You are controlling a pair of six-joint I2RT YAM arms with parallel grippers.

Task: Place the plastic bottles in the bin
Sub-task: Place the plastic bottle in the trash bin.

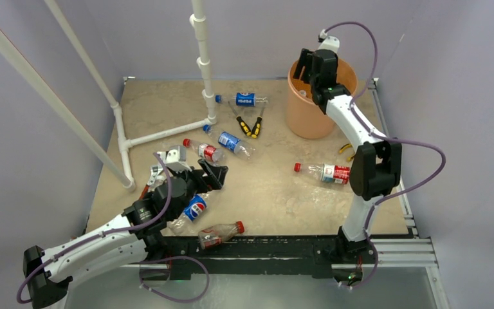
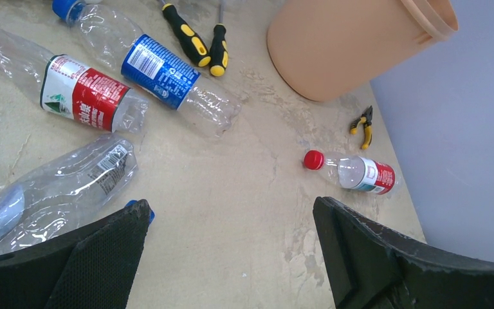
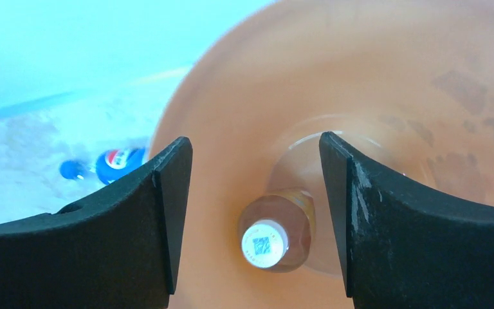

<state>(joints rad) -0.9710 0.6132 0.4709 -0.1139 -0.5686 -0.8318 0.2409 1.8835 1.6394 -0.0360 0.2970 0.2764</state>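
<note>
The orange bin (image 1: 305, 112) stands at the back right, and my right gripper (image 1: 307, 66) hangs over its mouth. In the right wrist view that gripper (image 3: 255, 143) is open; a white-capped bottle (image 3: 274, 237) lies loose inside the bin (image 3: 231, 116), touching neither finger. Several plastic bottles lie on the table: a blue-labelled one (image 1: 245, 100) at the back, a red-labelled (image 1: 206, 150) and a blue-labelled one (image 1: 235, 142) mid-table, a red-capped one (image 1: 325, 172) on the right, and two (image 1: 193, 208) (image 1: 220, 234) near the front. My left gripper (image 2: 231, 207) is open and empty above bare tabletop beside a clear bottle (image 2: 58, 187).
Yellow-and-black handled tools (image 1: 249, 126) lie left of the bin, and small pliers (image 2: 362, 125) lie to its right. A white pipe frame (image 1: 167, 132) crosses the back left. Grey walls close in the table on three sides.
</note>
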